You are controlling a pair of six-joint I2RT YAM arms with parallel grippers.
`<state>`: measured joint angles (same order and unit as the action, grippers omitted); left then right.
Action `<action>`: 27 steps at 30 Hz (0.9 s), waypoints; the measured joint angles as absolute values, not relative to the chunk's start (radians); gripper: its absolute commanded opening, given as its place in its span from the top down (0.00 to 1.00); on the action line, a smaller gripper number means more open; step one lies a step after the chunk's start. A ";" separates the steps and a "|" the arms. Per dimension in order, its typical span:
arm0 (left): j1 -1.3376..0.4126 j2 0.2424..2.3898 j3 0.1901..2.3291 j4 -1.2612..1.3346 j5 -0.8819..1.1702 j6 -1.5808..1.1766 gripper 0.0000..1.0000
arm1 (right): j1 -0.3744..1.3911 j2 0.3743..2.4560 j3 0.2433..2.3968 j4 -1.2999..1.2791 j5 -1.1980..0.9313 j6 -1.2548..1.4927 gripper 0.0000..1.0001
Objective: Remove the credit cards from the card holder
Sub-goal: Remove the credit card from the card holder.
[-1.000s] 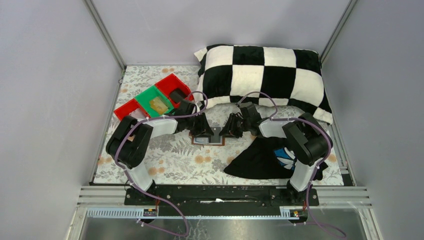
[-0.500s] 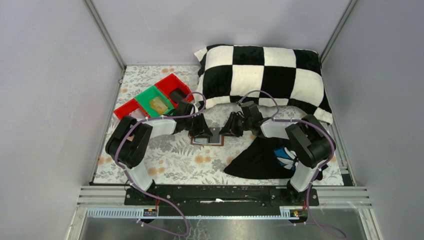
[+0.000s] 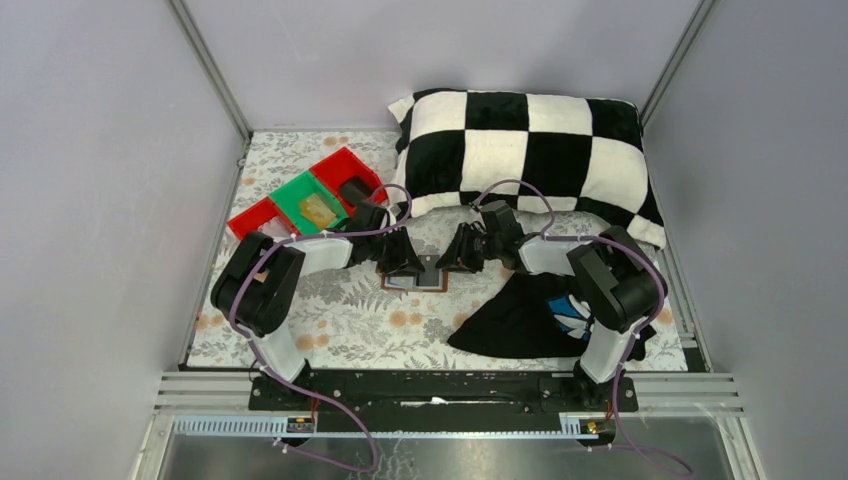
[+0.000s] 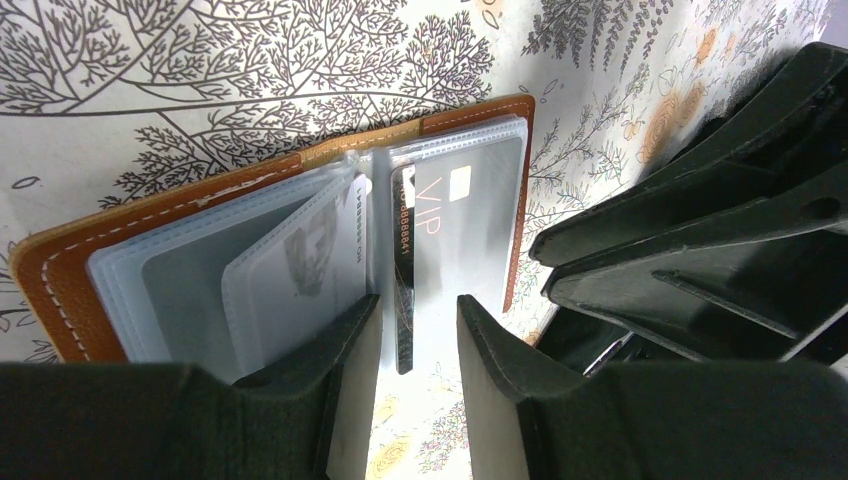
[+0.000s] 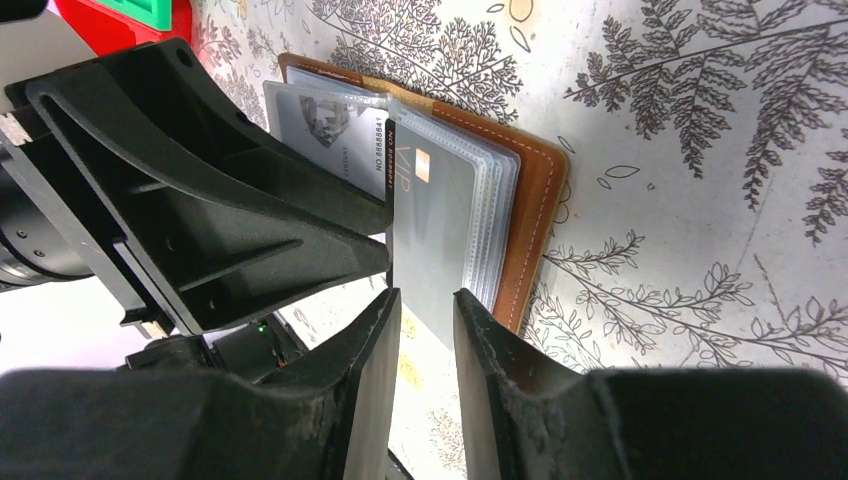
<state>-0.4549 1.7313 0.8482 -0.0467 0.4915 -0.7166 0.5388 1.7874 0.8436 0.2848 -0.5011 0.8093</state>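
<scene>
L gripper (image 4: 418,308) sits low over the card holder (image 3: 415,283), jaws part open w/ a clear gap and clamped on nothing I can see. A dark card (image 4: 402,285) stands on edge by the fold and runs down into that gap, nearer one finger than the other; can't tell if it touches. R gripper (image 5: 425,297) faces it close from the opposite side, jaws likewise part open w/ a narrow gap. The edge of the grey sleeve w/ the VIP card (image 4: 468,225) shows btwn its fingers (image 5: 370,380), no grip visible. Holder lies open & flat on the floral worktop (image 3: 330,320), approx mid-width, a bit toward the far edge, brown leather rim outermost, clear plastic sleeves (image 4: 180,290) fanned up. VIP card is inside a sleeve on the R-arm side; a pale card (image 4: 310,255) w/ a faint emblem is in a sleeve on the L-arm side. Red & green trays (image 3: 340,163) sit near the far-left corner, w/ a flat beige-orange piece (image 3: 318,208) in the green one, too small to ID. Checkered pillow (image 3: 530,150) lies along the far edge, just behind both wrists. Black cloth (image 3: 510,320) w/ blue-white print lies toward the near-right corner, partly under the R arm.
</scene>
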 measured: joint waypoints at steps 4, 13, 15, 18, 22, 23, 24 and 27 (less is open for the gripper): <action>-0.455 1.732 0.848 -0.047 0.492 -0.717 0.63 | 0.538 1.809 0.844 0.298 -0.518 0.813 0.67; -0.451 1.737 0.848 -0.047 0.494 -0.716 0.67 | 0.538 1.839 0.843 0.331 -0.544 0.831 0.68; -0.450 1.737 0.848 -0.046 0.495 -0.716 0.67 | 0.538 1.842 0.843 0.338 -0.544 0.833 0.68; -0.448 1.737 0.841 -0.036 0.499 -0.717 0.67 | 0.538 1.849 0.843 0.350 -0.546 0.836 0.68; -0.444 1.737 0.839 -0.031 0.509 -0.717 0.67 | 0.538 1.851 0.843 0.355 -0.549 0.837 0.68; -0.443 1.738 0.838 -0.030 0.512 -0.717 0.67 | 0.538 1.853 0.843 0.357 -0.550 0.838 0.68; -0.442 1.739 0.836 -0.025 0.516 -0.718 0.68 | 0.537 1.855 0.843 0.358 -0.551 0.839 0.68; -0.435 1.743 0.827 -0.006 0.533 -0.730 0.69 | 0.536 1.860 0.843 0.366 -0.559 0.842 0.68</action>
